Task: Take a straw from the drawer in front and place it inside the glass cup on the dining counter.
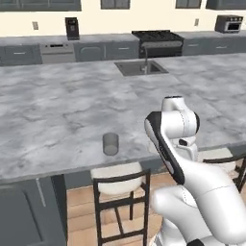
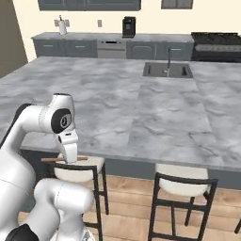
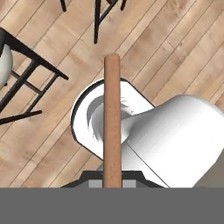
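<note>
gripper [image 2: 68, 160] clamped on straw [image 2: 64, 159], held level below counter [image 2: 141, 108] front edge | cup [image 1: 110, 143] near that edge | likely needs lifting, tipping upright to drop in

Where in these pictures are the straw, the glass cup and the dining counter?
straw [image 3: 112, 122]: hand view, middle of its shaft.
glass cup [image 1: 110, 144]: left base view, its side wall.
dining counter [image 2: 141, 113]: right base view, bare marble top.

glossy white rounded arm segments [image 1: 206, 202], black joint bands (one round dark cap), smooth casing
</note>
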Robot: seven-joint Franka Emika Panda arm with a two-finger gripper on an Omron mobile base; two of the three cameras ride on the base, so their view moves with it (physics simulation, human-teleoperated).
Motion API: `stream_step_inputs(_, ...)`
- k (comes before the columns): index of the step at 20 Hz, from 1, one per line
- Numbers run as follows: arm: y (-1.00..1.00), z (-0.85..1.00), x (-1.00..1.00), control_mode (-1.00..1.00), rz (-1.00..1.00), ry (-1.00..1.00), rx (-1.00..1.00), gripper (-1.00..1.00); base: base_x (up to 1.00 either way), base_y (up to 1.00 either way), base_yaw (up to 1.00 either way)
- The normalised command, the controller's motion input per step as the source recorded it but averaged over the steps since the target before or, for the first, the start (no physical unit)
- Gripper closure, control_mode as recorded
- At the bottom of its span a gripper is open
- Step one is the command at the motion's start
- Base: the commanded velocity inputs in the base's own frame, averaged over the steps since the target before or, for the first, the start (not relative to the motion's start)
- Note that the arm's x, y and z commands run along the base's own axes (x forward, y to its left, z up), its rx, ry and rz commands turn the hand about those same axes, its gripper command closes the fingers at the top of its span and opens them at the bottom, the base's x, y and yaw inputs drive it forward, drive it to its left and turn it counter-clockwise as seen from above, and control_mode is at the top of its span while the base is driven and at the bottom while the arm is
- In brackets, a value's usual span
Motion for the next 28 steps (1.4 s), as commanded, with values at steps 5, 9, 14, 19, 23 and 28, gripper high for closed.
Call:
stream_step_inputs(5,0.00,0.00,0.00,1.00,0.00,0.00,0.00,1.00,0.40,-0.19,0.59)
stream_step_inputs(9,0.00,0.00,0.00,1.00,0.00,0.00,0.00,1.00,0.28,-0.32,0.39)
stream_step_inputs(14,0.00,0.00,0.00,1.00,0.00,0.00,0.00,1.00,0.38,-0.42,0.25)
stream_step_inputs(19,0.00,0.00,0.00,1.00,0.00,0.00,0.00,1.00,0.62,-0.46,0.17)
stream_step_inputs(23,0.00,0.00,0.00,1.00,0.00,0.00,0.00,1.00,0.64,-0.48,0.13)
stream_step_inputs(28,0.00,0.00,0.00,1.00,0.00,0.00,0.00,1.00,0.51,-0.39,0.12)
